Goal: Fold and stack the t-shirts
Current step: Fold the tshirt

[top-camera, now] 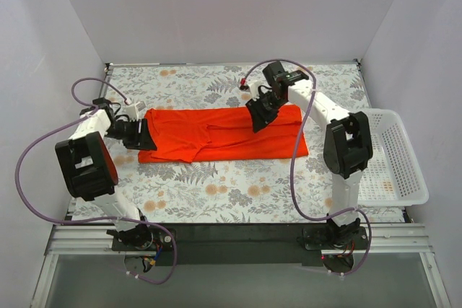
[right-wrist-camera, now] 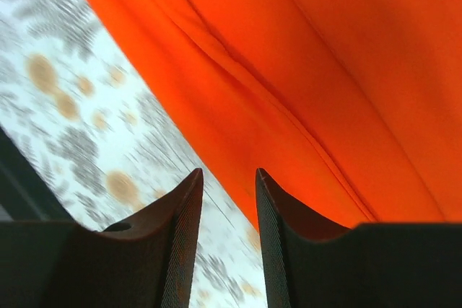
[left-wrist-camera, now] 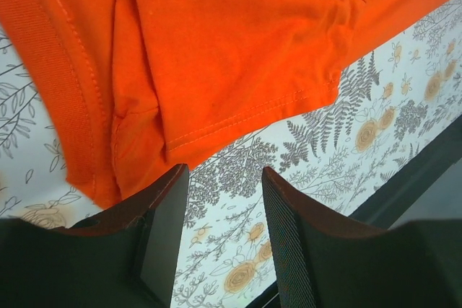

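Observation:
One orange-red t-shirt (top-camera: pixel 224 138) lies folded into a long band across the middle of the floral mat (top-camera: pixel 216 192). My left gripper (top-camera: pixel 144 135) is at the band's left end. In the left wrist view that gripper (left-wrist-camera: pixel 224 171) is open, only mat shows between its fingers, and the t-shirt's (left-wrist-camera: pixel 231 48) hem lies just beyond its tips. My right gripper (top-camera: pixel 258 122) hovers over the band, right of centre. In the right wrist view it (right-wrist-camera: pixel 228 172) is open and empty, at the t-shirt's (right-wrist-camera: pixel 325 70) folded edge, with the mat blurred beside it.
A white plastic basket (top-camera: pixel 393 156) stands at the mat's right edge, beside the right arm. White walls close in the left, right and back sides. A dark strip (top-camera: pixel 231 232) runs along the near edge by the arm bases.

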`<state>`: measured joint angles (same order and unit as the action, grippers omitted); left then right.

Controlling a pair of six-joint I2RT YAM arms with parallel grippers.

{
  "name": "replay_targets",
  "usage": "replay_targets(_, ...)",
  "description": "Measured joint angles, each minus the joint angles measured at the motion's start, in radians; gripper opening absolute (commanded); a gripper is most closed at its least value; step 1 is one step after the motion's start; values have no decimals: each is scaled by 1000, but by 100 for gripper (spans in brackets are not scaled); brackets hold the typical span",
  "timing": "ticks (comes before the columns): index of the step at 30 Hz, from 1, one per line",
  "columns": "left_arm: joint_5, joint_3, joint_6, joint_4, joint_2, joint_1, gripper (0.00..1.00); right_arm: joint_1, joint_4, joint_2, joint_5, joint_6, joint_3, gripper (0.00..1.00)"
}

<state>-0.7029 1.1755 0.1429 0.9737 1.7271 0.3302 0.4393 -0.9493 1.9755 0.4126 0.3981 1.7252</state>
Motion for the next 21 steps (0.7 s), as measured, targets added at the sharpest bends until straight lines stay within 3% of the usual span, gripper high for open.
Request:
replay_targets(8,43,-25,98,-69,19,-34,44,159,407,24,210,-343,-153,52)
replay_targets(16,76,-67,135,-101,37,-33,43,307,796,28,196,-689,-317,52)
replay_targets(21,98,-75,147,-117,46,-33,42,387,936,56,162,-852,-328,53)
